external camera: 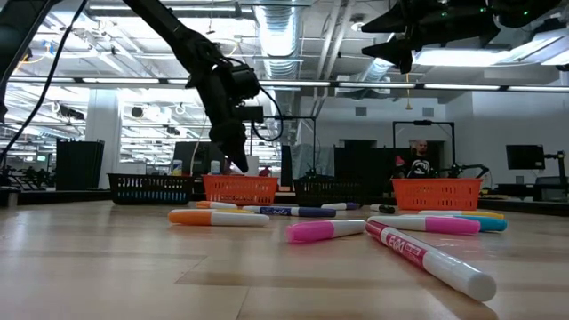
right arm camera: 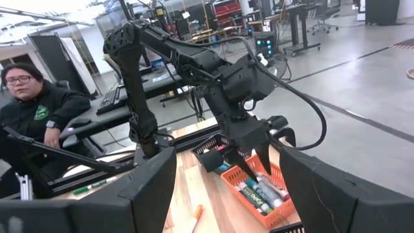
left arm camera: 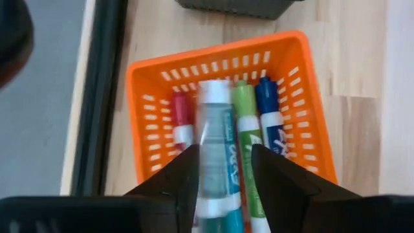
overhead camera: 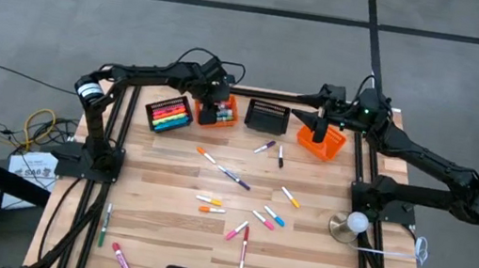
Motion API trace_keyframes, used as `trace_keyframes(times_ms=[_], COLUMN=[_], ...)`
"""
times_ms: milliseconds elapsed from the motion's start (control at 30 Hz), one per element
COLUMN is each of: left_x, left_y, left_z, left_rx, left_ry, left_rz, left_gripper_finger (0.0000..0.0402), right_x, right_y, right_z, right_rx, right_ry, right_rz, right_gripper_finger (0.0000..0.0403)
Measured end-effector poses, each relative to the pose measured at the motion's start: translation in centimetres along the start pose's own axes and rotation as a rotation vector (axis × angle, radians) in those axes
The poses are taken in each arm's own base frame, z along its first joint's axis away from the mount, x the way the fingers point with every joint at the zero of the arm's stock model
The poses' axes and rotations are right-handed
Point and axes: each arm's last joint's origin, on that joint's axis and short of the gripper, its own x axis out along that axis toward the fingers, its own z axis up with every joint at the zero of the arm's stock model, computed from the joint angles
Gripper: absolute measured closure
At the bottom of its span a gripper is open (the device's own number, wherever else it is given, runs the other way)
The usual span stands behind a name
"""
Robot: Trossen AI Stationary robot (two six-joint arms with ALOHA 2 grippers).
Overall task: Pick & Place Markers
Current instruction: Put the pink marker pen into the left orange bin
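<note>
Spanning most of the high view, the wooden table carries 4 baskets in a row along its far edge and a scatter of markers across its middle and near side. The left arm reaches from its base at the left edge to the far side, and the left gripper hangs right over the orange basket that sits second from the left. Its fingers stand a little apart, with a blurred teal marker between them; whether the pads grip it cannot be told. Below it in that basket lie a red, a green and a blue marker side by side. The right gripper hovers with jaws wide and nothing in them above the far-right orange basket. A black basket at far left holds a row of coloured markers, and another black basket stands between the 2 orange ones. A person sits beyond the table.
</note>
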Motion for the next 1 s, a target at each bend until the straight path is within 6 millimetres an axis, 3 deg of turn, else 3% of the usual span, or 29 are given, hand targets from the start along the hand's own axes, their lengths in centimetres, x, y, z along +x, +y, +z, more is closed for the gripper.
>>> trace_keyframes(times_ms=[133, 233, 433, 667, 1000], left_x=[-1.4, -3.8, -11.0, -18.9, -24.2], left_y=[0.0, -0.3, -2.0, -5.3, -10.6], left_z=[0.4, 1.1, 2.5, 2.8, 2.8], left_rx=[-0.023, -0.053, -0.145, -0.204, -0.193], left_ry=[-0.021, -0.084, -0.300, -0.576, -0.746], left_rz=[0.039, 0.070, 0.117, 0.050, -0.091], left_gripper_finger=[0.0260, 0.0259, 0.0259, 0.0259, 0.0259], right_x=[0.0, 0.0, 0.0, 0.0, 0.0], right_y=[0.0, 0.0, 0.0, 0.0, 0.0], right_z=[-0.1, -0.1, -0.1, -0.1, -0.1], right_rx=[-0.007, -0.006, -0.005, -0.004, -0.004], right_ry=[0.006, 0.006, 0.009, 0.010, 0.009], right_rz=[-0.001, -0.001, 0.000, 0.000, -0.001], right_gripper_finger=[0.0137, 0.0137, 0.0137, 0.0137, 0.0137])
